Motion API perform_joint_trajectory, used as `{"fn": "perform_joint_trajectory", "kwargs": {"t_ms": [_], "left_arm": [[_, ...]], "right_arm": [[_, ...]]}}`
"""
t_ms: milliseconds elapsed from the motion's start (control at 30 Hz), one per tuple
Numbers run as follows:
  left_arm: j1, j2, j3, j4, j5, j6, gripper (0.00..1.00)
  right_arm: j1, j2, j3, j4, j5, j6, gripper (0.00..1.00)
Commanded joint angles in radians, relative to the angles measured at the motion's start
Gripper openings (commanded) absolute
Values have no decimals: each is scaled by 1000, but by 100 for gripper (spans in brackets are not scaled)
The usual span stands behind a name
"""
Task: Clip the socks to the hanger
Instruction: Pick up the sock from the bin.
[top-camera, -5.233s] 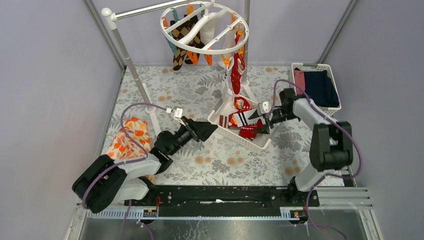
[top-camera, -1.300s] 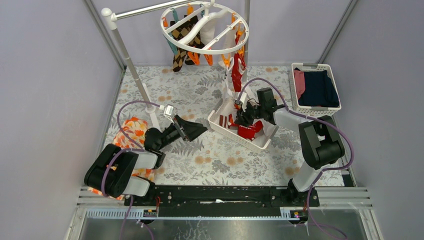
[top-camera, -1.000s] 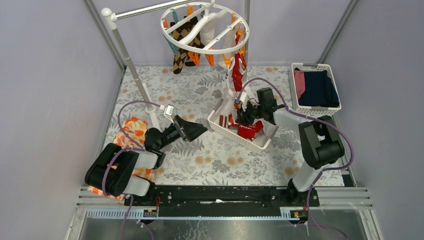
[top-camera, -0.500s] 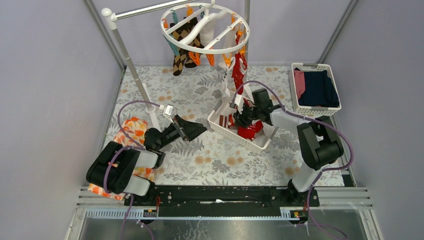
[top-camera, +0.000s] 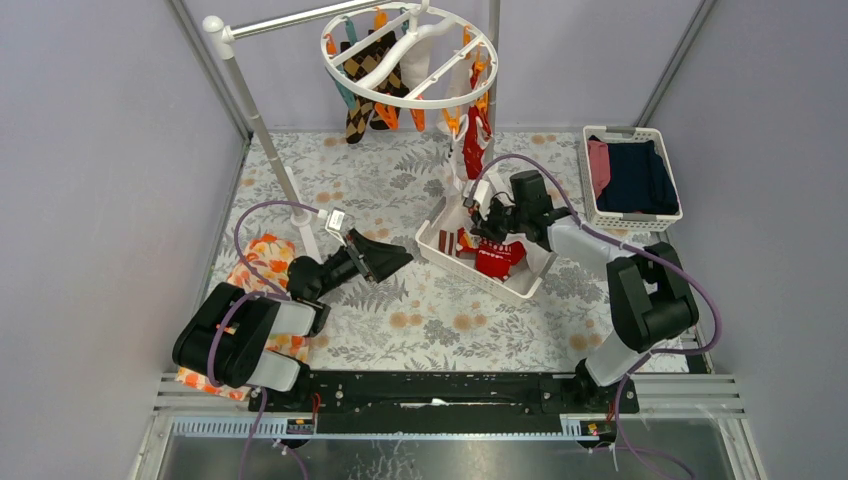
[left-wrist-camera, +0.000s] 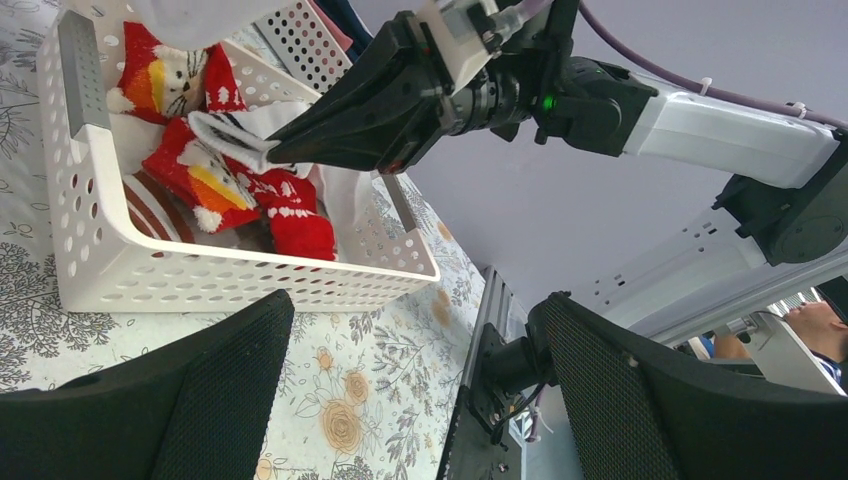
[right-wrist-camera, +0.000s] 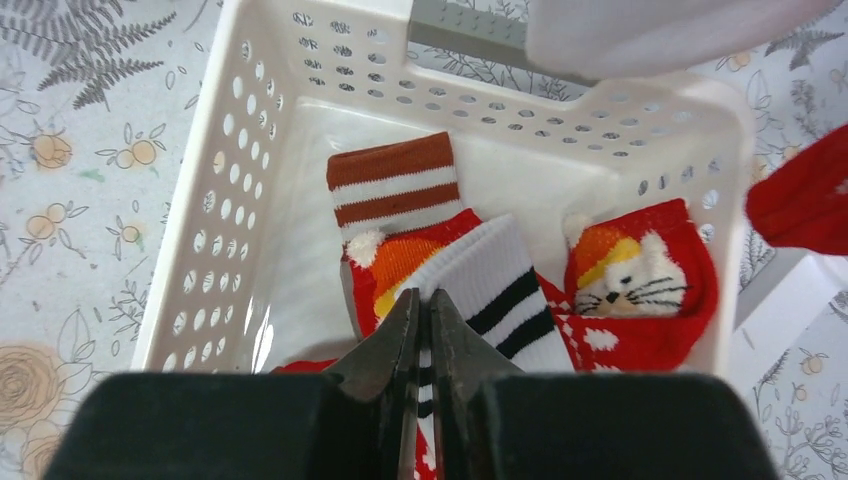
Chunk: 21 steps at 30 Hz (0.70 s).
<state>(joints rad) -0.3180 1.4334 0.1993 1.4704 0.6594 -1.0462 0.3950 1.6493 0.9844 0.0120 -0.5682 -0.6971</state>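
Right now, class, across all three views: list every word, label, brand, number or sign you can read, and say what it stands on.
No text can be read in any view.
Left arm's white tag: too small to read.
Right arm's white block: no print can be made out.
On the socks in the basket: cat faces and stripes only, no lettering.

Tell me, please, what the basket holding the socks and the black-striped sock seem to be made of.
The basket looks like moulded plastic, white and glossy, with rows of holes. The black-striped sock is likely knitted fabric, matte, draping softly.
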Motion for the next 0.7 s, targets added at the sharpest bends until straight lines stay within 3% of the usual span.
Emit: {"fn": "perform_joint_trajectory", "kwargs": {"t_ms": [0, 200, 400, 533, 667], "left_arm": [[10, 10, -14, 71, 21, -4, 99], [10, 15, -11, 120, 55, 0, 99], [-33, -53, -3, 124, 60, 68, 99], [-116, -185, -10, 54, -8, 220, 99], [-222, -357, 31, -198, -65, 471, 99]], "right_arm": [[-49, -76, 21, -4, -146, 12, 9], [-127, -152, 37, -170, -384, -105, 4], [-164, -225, 115, -382, -479, -223, 3], [-173, -287, 146, -517, -526, -305, 3], [-175, -351, 214, -709, -537, -395, 2]]}}
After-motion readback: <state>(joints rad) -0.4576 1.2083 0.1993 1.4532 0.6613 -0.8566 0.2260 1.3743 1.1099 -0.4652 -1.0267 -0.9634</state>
